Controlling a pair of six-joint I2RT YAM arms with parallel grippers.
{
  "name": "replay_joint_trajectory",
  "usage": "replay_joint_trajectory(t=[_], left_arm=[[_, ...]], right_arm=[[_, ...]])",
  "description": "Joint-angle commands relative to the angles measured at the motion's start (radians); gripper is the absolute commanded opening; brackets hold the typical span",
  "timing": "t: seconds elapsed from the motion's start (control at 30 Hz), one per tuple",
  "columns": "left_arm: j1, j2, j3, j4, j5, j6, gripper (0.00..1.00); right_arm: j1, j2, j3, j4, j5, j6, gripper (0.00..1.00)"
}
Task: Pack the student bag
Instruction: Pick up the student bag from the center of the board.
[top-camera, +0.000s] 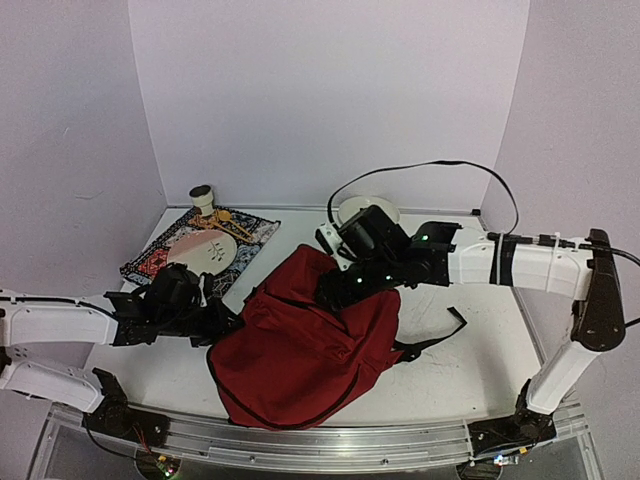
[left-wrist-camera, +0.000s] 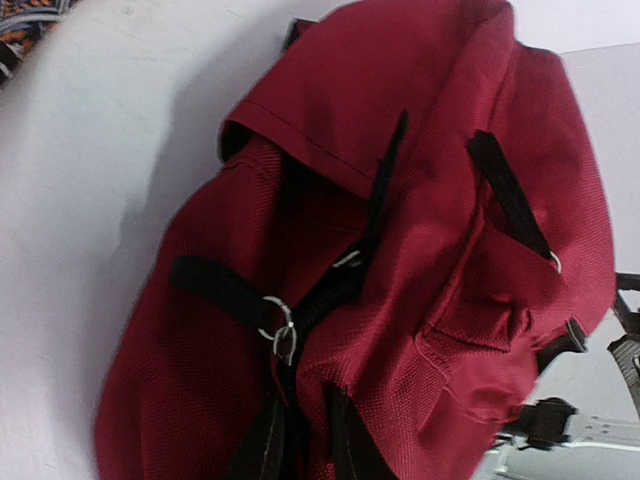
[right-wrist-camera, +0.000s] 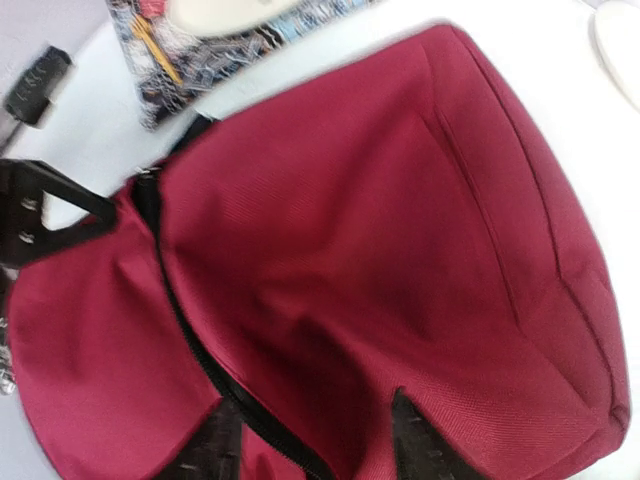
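Left gripper (left-wrist-camera: 304, 405) was narrow, pinching the student bag (top-camera: 300, 350) near its zipper; right gripper (right-wrist-camera: 315, 405) hung over the bag, fingers spread apart.

- the dark-red student bag (right-wrist-camera: 380, 250) is filling most of the view, lying on the white table (right-wrist-camera: 90, 130)
- a black zipper (right-wrist-camera: 185, 330) is curving down its left part toward the bottom edge
- the right gripper (right-wrist-camera: 315, 450) is hovering at the bag, its two dark fingertips (right-wrist-camera: 420, 445) standing apart with the zipper between them
- a patterned mat (right-wrist-camera: 230, 55) is lying beyond the bag, carrying a pale plate (right-wrist-camera: 220, 10)
- a small black block (right-wrist-camera: 35, 85) on the left arm is showing at left
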Motion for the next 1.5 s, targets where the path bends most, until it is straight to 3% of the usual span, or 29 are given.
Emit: replay_joint_trajectory(t=[0.0,0.13,0.33,0.63,0.8,1.13,1.47], left_arm=[[-0.11,-0.047,-0.02,0.187,-0.03,-0.154,0.09],[-0.209,-0.032,-0.019,0.219,-0.164,-0.233,0.01],[-0.291,-0.018,-0.049,0.326,-0.288,-0.311,0.0],[-0.323,-0.011,-0.003,0.325,-0.314,-0.211,0.0],[-0.323,-0.1,-0.021,0.318,-0.361,-0.156,0.0],[-0.323,-0.183,-0.018,0.244,-0.431,-0.09,0.0],[-0.323,-0.209,0.087,0.136,-0.462,0.077,0.0]], right_arm=[[-0.004,-0.079,0.034,-0.032,-0.024,0.055,0.61],[-0.004,-0.098,0.04,-0.024,-0.028,0.095,0.67],[-0.01,-0.043,0.077,-0.003,-0.019,0.168,0.67],[-0.027,0.166,0.257,0.008,-0.022,0.205,0.66],[-0.042,0.22,0.206,0.008,0.035,0.214,0.6],[-0.043,0.189,-0.019,0.096,0.052,0.206,0.51],[-0.042,0.087,0.026,0.111,0.006,0.167,0.53]])
